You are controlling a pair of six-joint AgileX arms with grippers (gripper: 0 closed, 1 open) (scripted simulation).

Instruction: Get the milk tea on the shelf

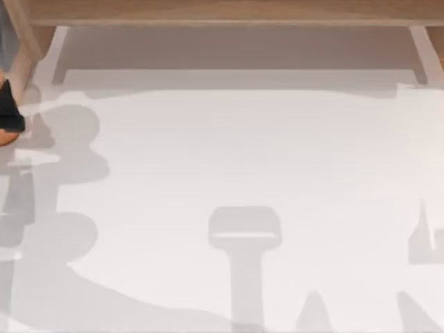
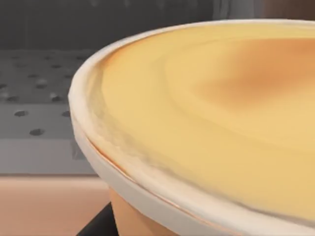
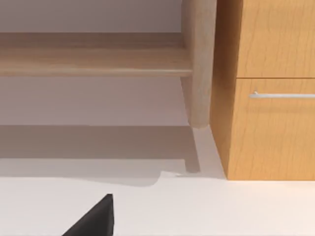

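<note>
The milk tea [image 2: 211, 113] sits very close in the left wrist view, its pale yellow-cream top and white rim tilted, with an orange-tan side below. At the table's far left edge my left gripper [image 1: 8, 114] appears as a black shape, and an orange bit of the milk tea [image 1: 5, 137] peeks out beside it; the gripper is shut on the cup. The shelf [image 1: 222, 10] runs along the far side of the table. Its long board [image 3: 93, 61] and one wooden post [image 3: 199, 64] face my right gripper [image 3: 93, 220], which is low over the white table.
A wooden cabinet [image 3: 270, 98] with a metal drawer handle [image 3: 280, 95] stands right beside the shelf post. The white table [image 1: 243, 159] carries arm shadows at the left and along the near edge. Behind the cup is a grey perforated panel [image 2: 34, 98].
</note>
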